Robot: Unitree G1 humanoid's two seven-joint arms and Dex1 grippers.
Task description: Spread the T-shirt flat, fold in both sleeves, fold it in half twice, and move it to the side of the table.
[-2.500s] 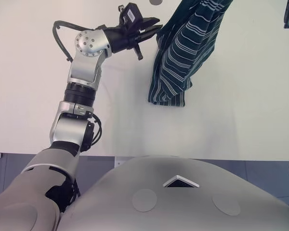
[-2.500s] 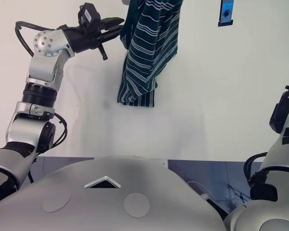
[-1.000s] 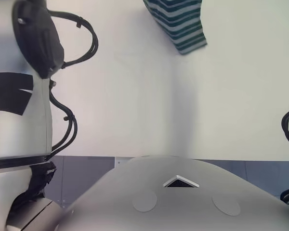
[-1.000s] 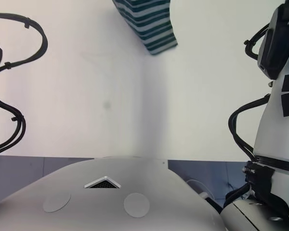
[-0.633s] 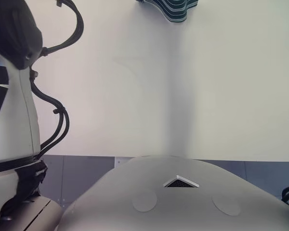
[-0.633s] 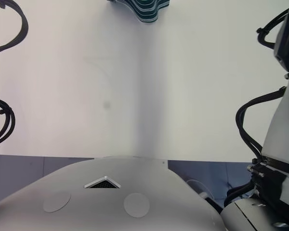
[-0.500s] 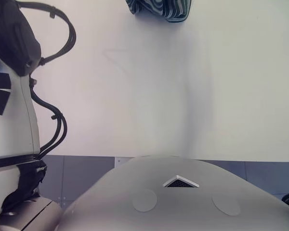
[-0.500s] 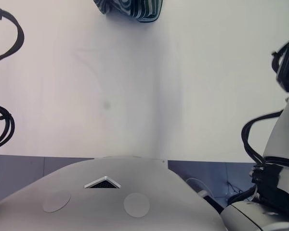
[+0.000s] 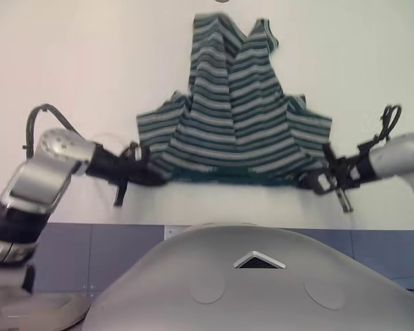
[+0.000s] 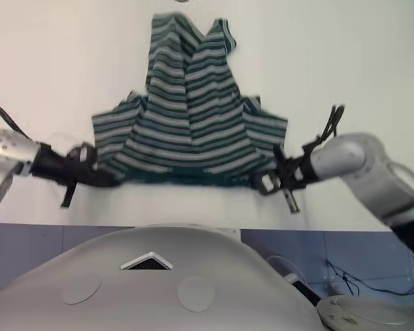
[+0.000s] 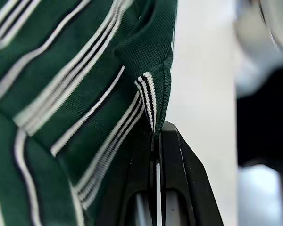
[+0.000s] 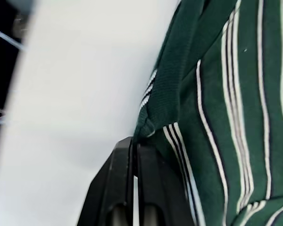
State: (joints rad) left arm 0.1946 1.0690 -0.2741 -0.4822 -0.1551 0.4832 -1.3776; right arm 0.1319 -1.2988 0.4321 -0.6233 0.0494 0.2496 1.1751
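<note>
White table (image 9: 69, 55): the striped T-shirt (image 9: 234, 117) lies centred, with its collar and shoulders at the near edge. The left gripper (image 9: 152, 174) and right gripper (image 9: 312, 181) each pinch a near shoulder. They are held well apart, apparently to tension the fabric flat.

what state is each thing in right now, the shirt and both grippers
green-and-white striped T-shirt: lying on the white table, near edge pulled wide, far part bunched, not flat
left gripper: shut on the near left corner
right gripper: shut on the near right corner
</note>
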